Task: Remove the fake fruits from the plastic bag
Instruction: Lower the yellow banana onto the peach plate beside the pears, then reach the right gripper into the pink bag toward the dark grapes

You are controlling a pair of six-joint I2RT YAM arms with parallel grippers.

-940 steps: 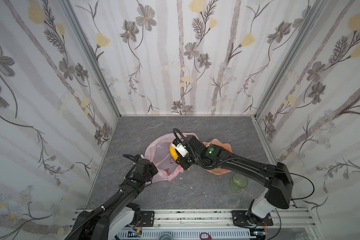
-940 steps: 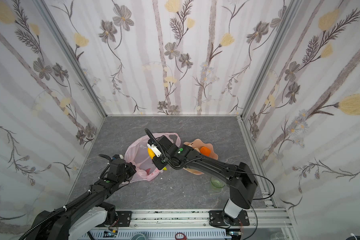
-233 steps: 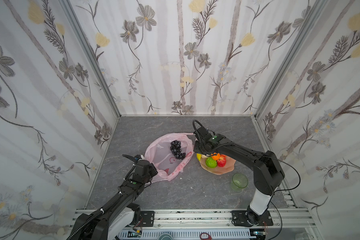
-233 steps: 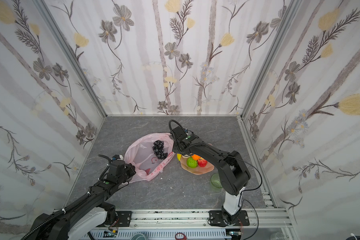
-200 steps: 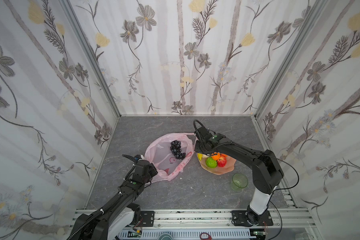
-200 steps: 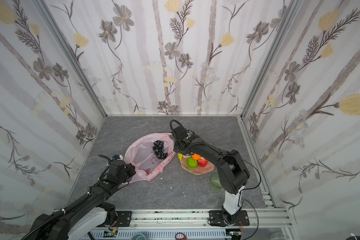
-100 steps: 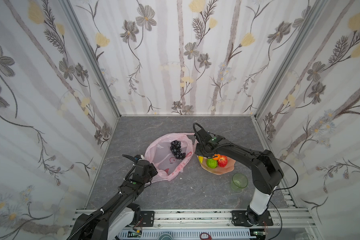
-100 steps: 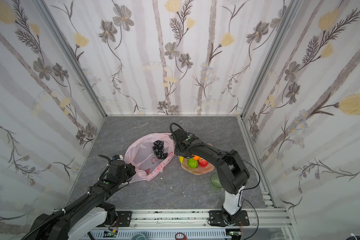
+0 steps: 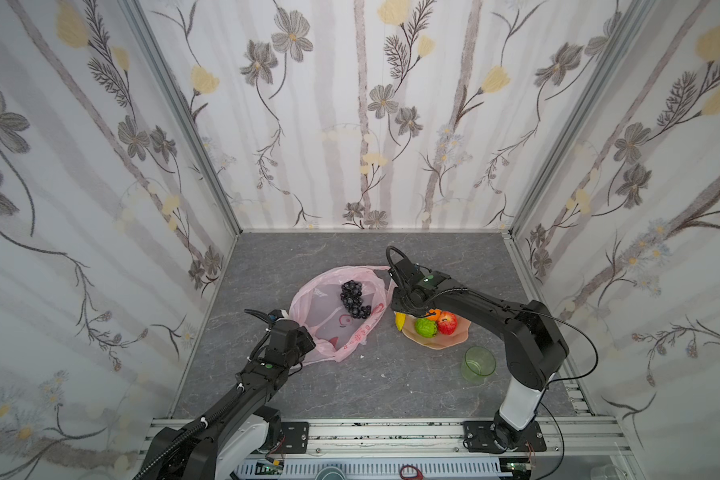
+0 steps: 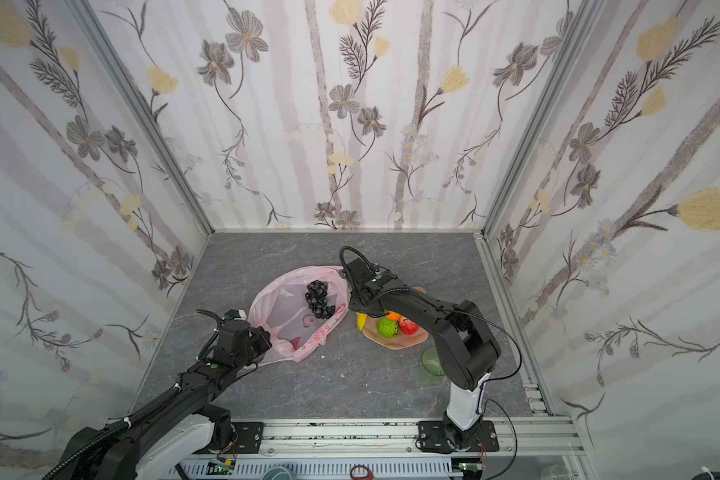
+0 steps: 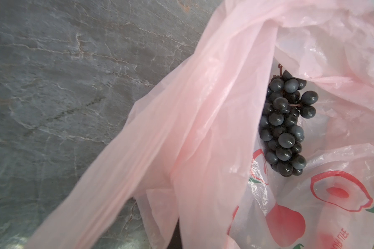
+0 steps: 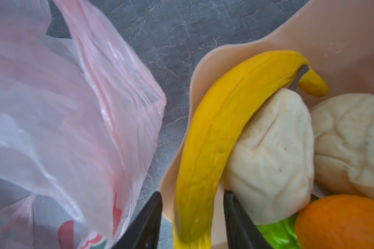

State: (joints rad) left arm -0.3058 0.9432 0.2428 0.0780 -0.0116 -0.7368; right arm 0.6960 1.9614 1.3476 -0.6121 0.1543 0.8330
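Beige lumpy pieces (image 12: 272,155) beside banana (image 12: 214,129), right wrist view only

You have a peach plate (image 9: 443,341) on the grey table (image 9: 350,386); a translucent green cup (image 9: 478,365) stands upright just beside the plate.

1. The right arm (image 9: 474,301) covers the back of the plate (image 9: 449,341).
2. I can't see the left fingers; the plastic bag (image 9: 325,303) hides them.
3. The orange (image 12: 341,220) runs off the edge of the right wrist view.
4. The red letters (image 9: 360,332) on the bag are too small to read.
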